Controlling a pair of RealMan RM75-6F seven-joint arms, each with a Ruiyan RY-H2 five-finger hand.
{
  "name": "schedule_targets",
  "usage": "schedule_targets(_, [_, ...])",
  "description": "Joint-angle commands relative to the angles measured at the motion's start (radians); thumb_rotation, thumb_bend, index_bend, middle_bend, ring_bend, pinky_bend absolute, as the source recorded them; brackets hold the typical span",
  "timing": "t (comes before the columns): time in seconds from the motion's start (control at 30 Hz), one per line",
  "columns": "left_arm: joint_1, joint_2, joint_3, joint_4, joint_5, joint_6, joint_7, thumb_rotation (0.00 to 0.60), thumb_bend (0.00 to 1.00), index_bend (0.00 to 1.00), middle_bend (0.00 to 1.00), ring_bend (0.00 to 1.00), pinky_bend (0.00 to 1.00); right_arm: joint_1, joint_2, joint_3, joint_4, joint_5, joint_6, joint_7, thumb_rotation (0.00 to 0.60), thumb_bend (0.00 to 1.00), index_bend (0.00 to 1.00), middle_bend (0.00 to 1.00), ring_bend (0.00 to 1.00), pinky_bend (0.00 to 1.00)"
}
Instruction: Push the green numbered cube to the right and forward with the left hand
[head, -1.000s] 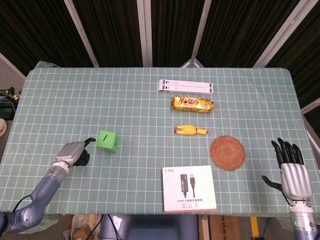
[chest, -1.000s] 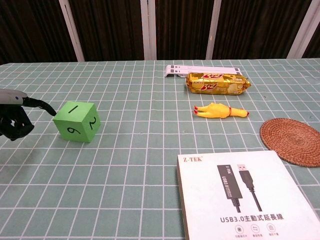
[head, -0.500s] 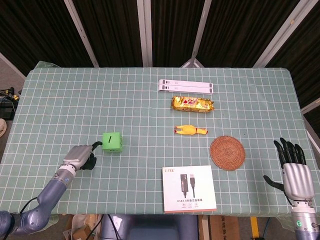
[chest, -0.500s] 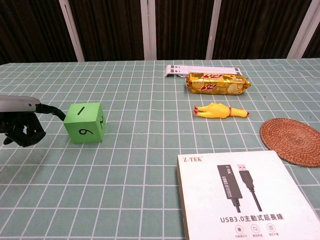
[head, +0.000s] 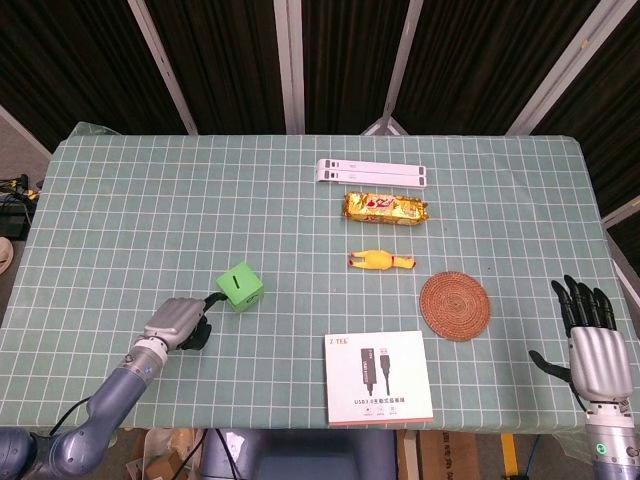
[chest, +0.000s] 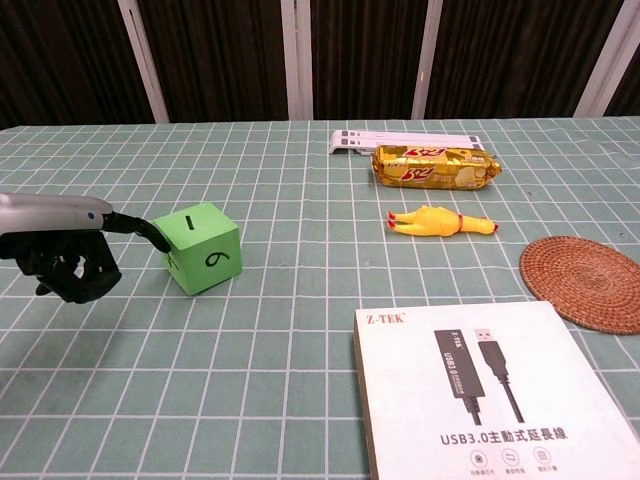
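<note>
Left hand: the left hand (chest: 62, 250) is low on the table, at the near left. One finger (chest: 135, 228) sticks out and its tip touches the left side of the cube. The other fingers are curled in under the hand. It holds nothing.
Green cube: the green numbered cube (chest: 203, 247) sits on the table, just right of the left hand. It is turned a bit, so a corner points at the camera. The top shows a 1. The front shows a 6 or a 9, I cannot tell which. From above, the cube (head: 240, 287) is left of the middle of the table.
Right hand: the right hand (head: 592, 341) is at the near right edge of the table, well apart from everything. Its fingers are straight and spread apart. It holds nothing.
Table: the table (head: 150, 190) has a green cloth with white squares.
White box: a white box (chest: 475, 395) with a cable picture lies at the near middle.
Round mat: a brown woven mat (chest: 585, 280) lies right of the box.
Toy chicken: a yellow rubber chicken (chest: 440, 221) lies on its side near the middle.
Snack: a gold snack pack (chest: 435, 166) lies behind the chicken.
White strip: a long white thing (head: 372, 173) lies behind the snack.
</note>
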Motion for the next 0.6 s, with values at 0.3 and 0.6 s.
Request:
schedule_targets(0.3, [-0.054, -0.064, -0.008, -0.022, -0.058, 0.055, 0.080, 0.600, 0.77, 0.16, 0.76, 0.58, 0.69, -0.006, 0.005, 0.003, -0.002, 0.004, 0.007, 0.009, 0.600, 0.07, 0.05, 0.00, 0.00, 0.00])
schedule_targets(0.6, [-0.090, -0.128, -0.020, -0.012, -0.099, 0.122, 0.152, 0.600, 0.77, 0.16, 0.76, 0.58, 0.69, -0.007, 0.008, 0.004, -0.001, 0.005, 0.007, 0.015, 0.600, 0.07, 0.05, 0.00, 0.00, 0.00])
